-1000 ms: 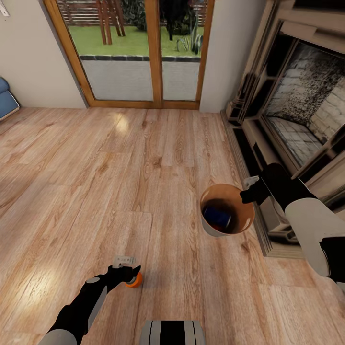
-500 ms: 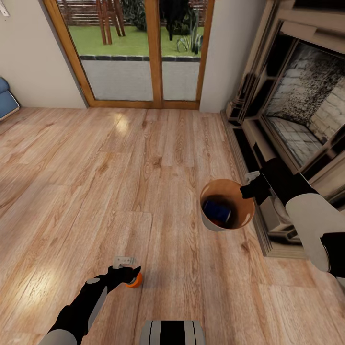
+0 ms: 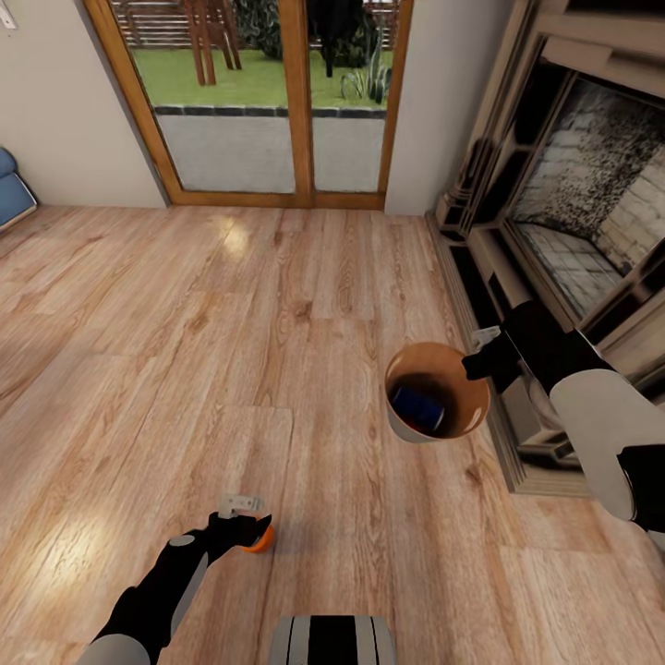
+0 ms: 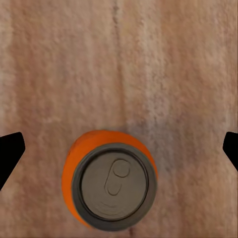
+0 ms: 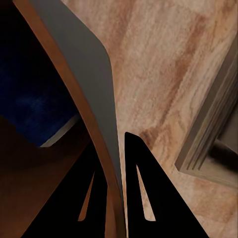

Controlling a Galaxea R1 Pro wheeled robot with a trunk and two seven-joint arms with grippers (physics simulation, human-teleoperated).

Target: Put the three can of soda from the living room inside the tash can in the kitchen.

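- Since a second ago, only my right claw (image 3: 479, 355) has shifted, carrying the trash can (image 3: 437, 391) slightly up toward the fireplace (image 3: 573, 231); my left claw (image 3: 247, 524) has held its place over the orange can (image 3: 259, 539).
- Living room, wood floor (image 3: 185, 351): my right claw is clenched on the trash can's rim, one finger inside the wall and one outside, holding the bin clear of the floor.
- My left claw stands released, its fingertips (image 4: 10, 148) well apart on either side of the upright orange can (image 4: 110, 182).
- Handling, as I judge it: a light, thin-walled cylinder, smooth and liable to slip or tip; best taken across the middle of its side wall, squarely.
- A blue can (image 3: 420, 407) lies inside the bin.
- Hard to tell: the bin's dark interior hides whatever lies under the blue can, so I cannot place the third can; my left arm covers most of the orange can in the head view.
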